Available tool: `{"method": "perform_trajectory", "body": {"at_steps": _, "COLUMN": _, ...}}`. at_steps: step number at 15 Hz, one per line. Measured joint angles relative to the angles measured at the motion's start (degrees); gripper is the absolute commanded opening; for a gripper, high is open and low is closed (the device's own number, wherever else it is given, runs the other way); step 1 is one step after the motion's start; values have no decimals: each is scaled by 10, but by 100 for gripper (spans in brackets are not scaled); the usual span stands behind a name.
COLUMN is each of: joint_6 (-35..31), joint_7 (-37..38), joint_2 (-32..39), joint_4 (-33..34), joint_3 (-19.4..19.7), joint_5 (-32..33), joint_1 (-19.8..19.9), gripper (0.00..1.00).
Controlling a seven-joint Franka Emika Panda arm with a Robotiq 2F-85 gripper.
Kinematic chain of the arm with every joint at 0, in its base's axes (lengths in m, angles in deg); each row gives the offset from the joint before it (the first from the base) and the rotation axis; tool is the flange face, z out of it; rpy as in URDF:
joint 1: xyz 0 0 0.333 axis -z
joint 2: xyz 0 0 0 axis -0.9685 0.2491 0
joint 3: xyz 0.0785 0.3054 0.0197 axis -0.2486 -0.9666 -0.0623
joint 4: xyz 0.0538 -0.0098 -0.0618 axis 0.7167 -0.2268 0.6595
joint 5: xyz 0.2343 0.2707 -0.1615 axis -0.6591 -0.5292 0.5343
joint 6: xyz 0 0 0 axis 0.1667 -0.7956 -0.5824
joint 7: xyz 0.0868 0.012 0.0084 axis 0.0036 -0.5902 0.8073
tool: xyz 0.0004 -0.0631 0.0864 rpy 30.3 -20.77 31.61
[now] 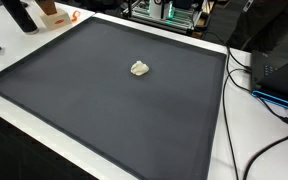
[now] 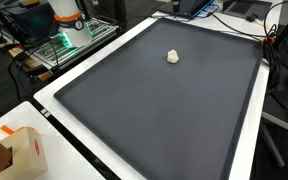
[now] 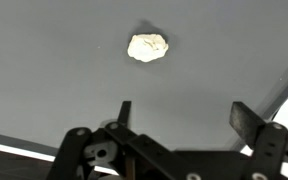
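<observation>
Position: crumpled whitish wad (image 3: pixel 149 46) lies on the dark mat (image 3: pixel 44 60), ahead of the gripper (image 3: pixel 182 108), well apart from it and a little to one side of its midline.
Gripper: fingers spread wide, grasping nothing.
Placement: in an exterior view, wad (image 1: pixel 139 68) sits near the mat's middle.
Hidden: most of the gripper is outside both exterior views; wad's material cannot be told.

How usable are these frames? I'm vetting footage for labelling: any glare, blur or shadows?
Wrist view: white lump sharp, slightly overexposed; open gripper dark, somewhat soft. Both exterior views: even light, no harsh glare on the dark mat, lump's shadow barely visible.
</observation>
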Motion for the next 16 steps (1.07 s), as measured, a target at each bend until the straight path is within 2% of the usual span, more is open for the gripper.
{"method": "perform_trajectory", "body": {"at_steps": 7, "joint_6": 76, "joint_7": 112, "joint_2": 4, "joint_4": 57, "joint_3": 4, "joint_5": -31, "joint_1": 6, "gripper": 100}}
{"method": "perform_trajectory", "body": {"at_steps": 16, "joint_6": 76, "joint_7": 121, "joint_2": 10, "joint_4": 59, "joint_3": 5, "joint_5": -30, "joint_1": 7, "gripper": 100}}
